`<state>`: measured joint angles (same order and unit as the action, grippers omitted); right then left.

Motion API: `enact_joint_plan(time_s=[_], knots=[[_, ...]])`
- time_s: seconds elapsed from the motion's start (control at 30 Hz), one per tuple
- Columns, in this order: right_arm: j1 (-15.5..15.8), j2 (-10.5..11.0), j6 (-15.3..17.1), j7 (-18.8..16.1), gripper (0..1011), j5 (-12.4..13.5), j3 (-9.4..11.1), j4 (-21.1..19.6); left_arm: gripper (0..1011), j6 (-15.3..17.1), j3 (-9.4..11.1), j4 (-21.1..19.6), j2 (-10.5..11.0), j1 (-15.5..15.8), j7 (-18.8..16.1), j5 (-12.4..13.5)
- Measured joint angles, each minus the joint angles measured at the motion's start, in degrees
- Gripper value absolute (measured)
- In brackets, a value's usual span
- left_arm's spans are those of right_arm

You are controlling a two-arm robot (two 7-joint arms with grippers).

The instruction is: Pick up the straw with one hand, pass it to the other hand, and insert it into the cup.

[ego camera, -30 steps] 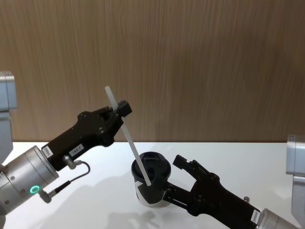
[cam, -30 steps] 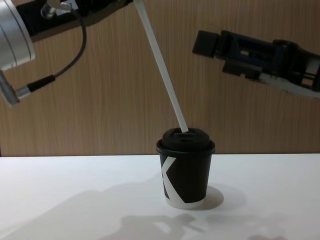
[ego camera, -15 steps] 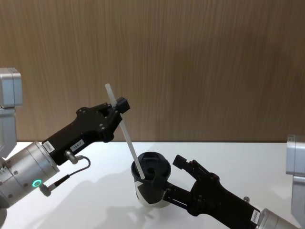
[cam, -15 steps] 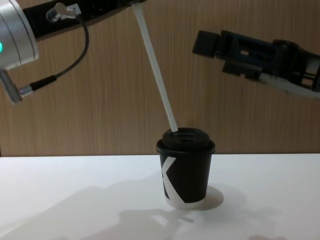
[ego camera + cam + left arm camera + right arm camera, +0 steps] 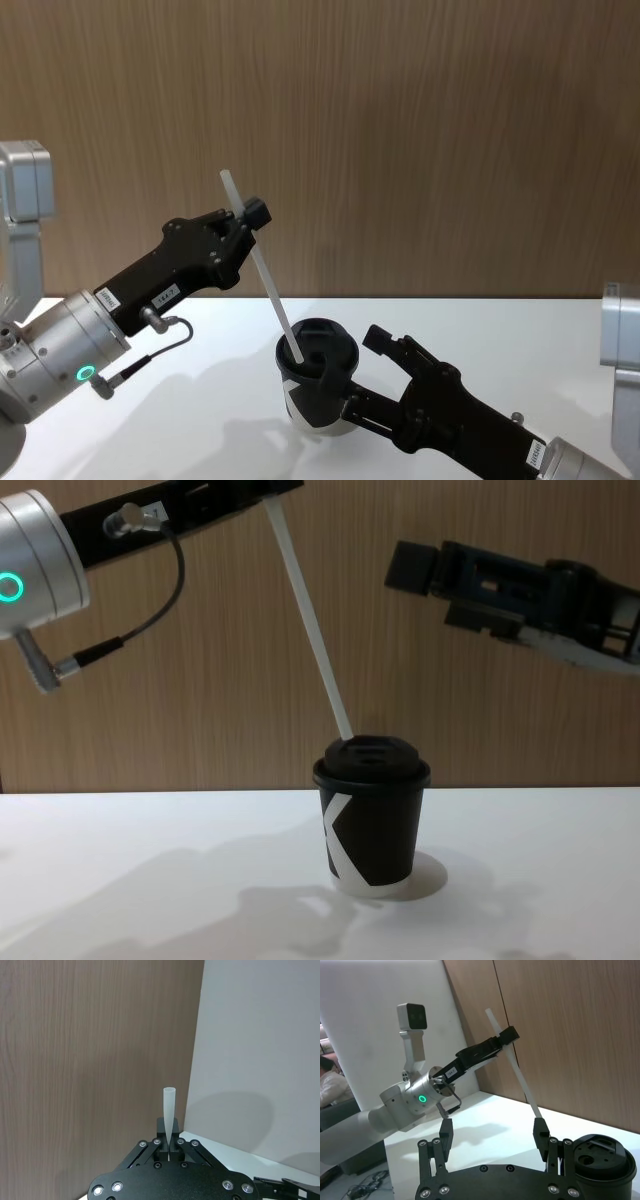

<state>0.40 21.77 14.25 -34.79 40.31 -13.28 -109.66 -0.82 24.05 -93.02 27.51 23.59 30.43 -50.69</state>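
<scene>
The white straw (image 5: pixel 272 290) slants down from my left gripper (image 5: pixel 250 222), which is shut on its upper part. Its lower tip meets the left part of the lid of the black cup (image 5: pixel 318 395); whether it sits in the lid's hole I cannot tell. In the chest view the straw (image 5: pixel 310 625) runs from the left gripper (image 5: pixel 240 492) down to the cup (image 5: pixel 372 820). The left wrist view has the straw (image 5: pixel 169 1110) pinched in the left gripper (image 5: pixel 169 1142). My right gripper (image 5: pixel 365 375) stands open just right of the cup, holding nothing, and it shows open again in its own wrist view (image 5: pixel 492 1127) next to the cup (image 5: pixel 600 1157).
The cup stands on a white table (image 5: pixel 150 880). A brown wooden wall (image 5: pixel 450 150) rises close behind it. The silver left arm with its green ring (image 5: pixel 85 373) hangs over the table's left side.
The straw's lower tip has slid from the middle of the lid to its left part, and the left arm has shifted slightly up. The right gripper has not moved.
</scene>
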Motion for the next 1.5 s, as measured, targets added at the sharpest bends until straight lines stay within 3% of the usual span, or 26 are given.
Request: enact_joint_plan(time_s=[0.6, 1.5], knots=[[0.00, 0.00, 0.00, 0.00, 1001, 0.00, 0.00, 0.00, 13, -0.76, 1.38, 5.81, -2.59, 3.50, 2.47, 0.73], [0.00, 0.00, 0.00, 0.00, 1001, 0.00, 0.00, 0.00, 12, -0.67, 2.55, 9.76, -4.45, 5.66, 3.36, 1.95]])
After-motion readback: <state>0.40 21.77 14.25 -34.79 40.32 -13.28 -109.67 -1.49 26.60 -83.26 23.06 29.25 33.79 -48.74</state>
